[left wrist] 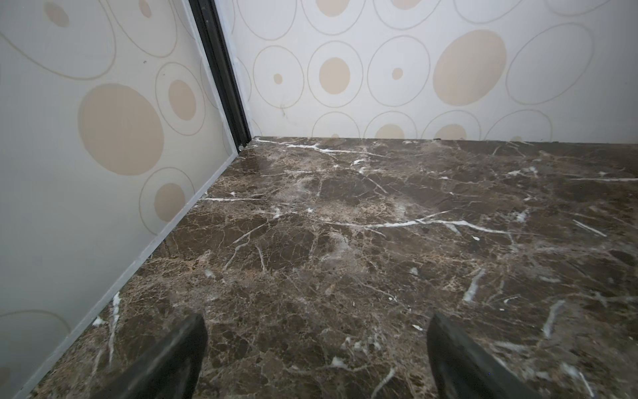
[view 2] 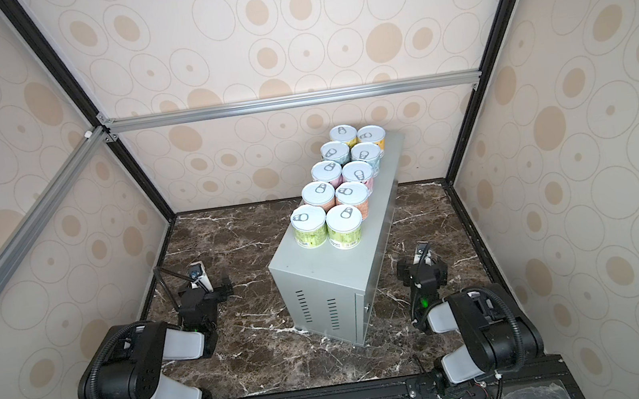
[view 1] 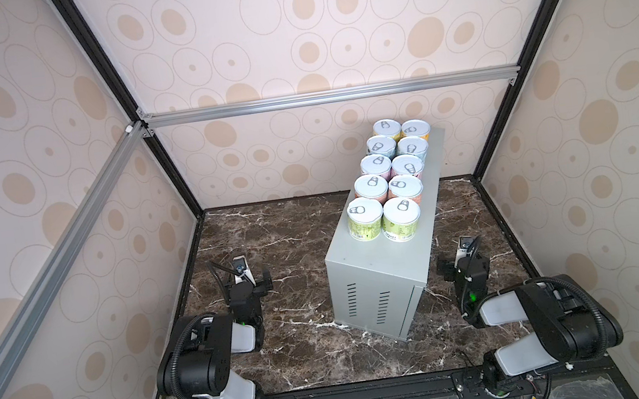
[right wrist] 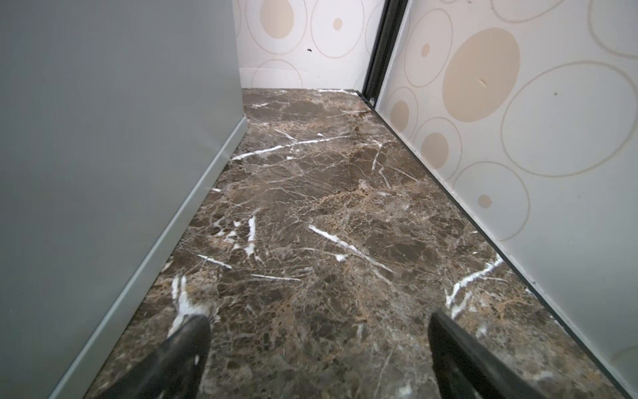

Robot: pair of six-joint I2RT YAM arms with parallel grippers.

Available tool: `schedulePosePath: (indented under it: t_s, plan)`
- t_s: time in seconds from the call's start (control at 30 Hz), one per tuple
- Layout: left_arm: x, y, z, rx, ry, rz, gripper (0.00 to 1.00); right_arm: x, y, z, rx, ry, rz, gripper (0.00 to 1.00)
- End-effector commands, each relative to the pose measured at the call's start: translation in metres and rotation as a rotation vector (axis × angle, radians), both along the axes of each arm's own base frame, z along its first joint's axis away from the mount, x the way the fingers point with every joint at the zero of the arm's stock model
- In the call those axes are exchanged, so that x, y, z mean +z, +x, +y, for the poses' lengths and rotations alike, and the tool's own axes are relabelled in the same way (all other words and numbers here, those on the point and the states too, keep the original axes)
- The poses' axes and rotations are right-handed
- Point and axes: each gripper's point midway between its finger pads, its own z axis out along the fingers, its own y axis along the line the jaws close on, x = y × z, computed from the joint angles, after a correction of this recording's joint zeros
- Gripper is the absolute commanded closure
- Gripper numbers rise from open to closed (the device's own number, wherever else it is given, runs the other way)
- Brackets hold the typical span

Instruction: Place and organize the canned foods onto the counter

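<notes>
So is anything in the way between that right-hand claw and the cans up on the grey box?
Only the counter itself: the right gripper, open and empty, sits low beside its side wall, while the cans stand in two rows on its top. Nothing else visible stands between them.

Both arms are seen folded close to their bases in both top views. The left arm (view 1: 201, 365) is bent sharply at the elbow, with its forearm set low and the left gripper (view 1: 248, 279) pointed ahead. The right arm (view 1: 559, 315) is held in a mirrored pose, with the right gripper (view 1: 463, 263) likewise pointed ahead. In the wrist views the fingers (left wrist: 165, 359) of the left gripper and those of the right (right wrist: 462, 359) are shown spread wide, with nothing held between them. The wrists appear level, though this is hard to judge from above.
</notes>
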Motion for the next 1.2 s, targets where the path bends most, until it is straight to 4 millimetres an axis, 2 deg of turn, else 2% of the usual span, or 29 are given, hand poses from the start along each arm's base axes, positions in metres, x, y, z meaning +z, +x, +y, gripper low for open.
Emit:
schedulePosePath:
  t_s: [0.0, 0.07, 0.17, 0.23, 0.3, 0.4, 0.47, 0.53, 1.17]
  plan:
    - [0.022, 0.003, -0.002, -0.024, 0.021, -0.096, 0.01, 0.031, 0.003, 0.011, 0.077, -0.002, -0.169, 0.00]
    - [0.022, 0.002, -0.002, -0.030, 0.023, -0.102, 0.01, 0.031, 0.000, 0.015, 0.091, -0.006, -0.181, 0.01]
    - [0.031, -0.014, -0.015, -0.099, 0.049, -0.167, 0.01, 0.029, -0.001, 0.018, 0.113, -0.003, -0.178, 0.01]
    - [0.040, -0.029, -0.019, -0.102, 0.072, -0.226, 0.01, 0.021, 0.006, 0.024, 0.163, 0.002, -0.152, 0.01]
    - [0.046, -0.038, -0.016, -0.084, 0.068, -0.267, 0.01, 0.021, 0.011, 0.022, 0.158, 0.011, -0.148, 0.01]
    - [0.040, -0.024, -0.014, -0.075, 0.058, -0.220, 0.01, 0.019, 0.018, 0.017, 0.134, 0.026, -0.107, 0.01]
    - [0.027, 0.000, -0.018, -0.100, 0.067, -0.127, 0.01, 0.015, 0.031, 0.014, 0.109, 0.025, -0.037, 0.01]
    - [0.020, 0.008, -0.011, -0.118, 0.012, -0.092, 0.01, 0.005, 0.048, 0.008, 0.063, 0.030, 0.078, 0.01]
    - [0.022, 0.006, -0.011, -0.118, 0.015, -0.104, 0.01, 0.003, 0.048, 0.007, 0.079, 0.046, 0.086, 0.00]
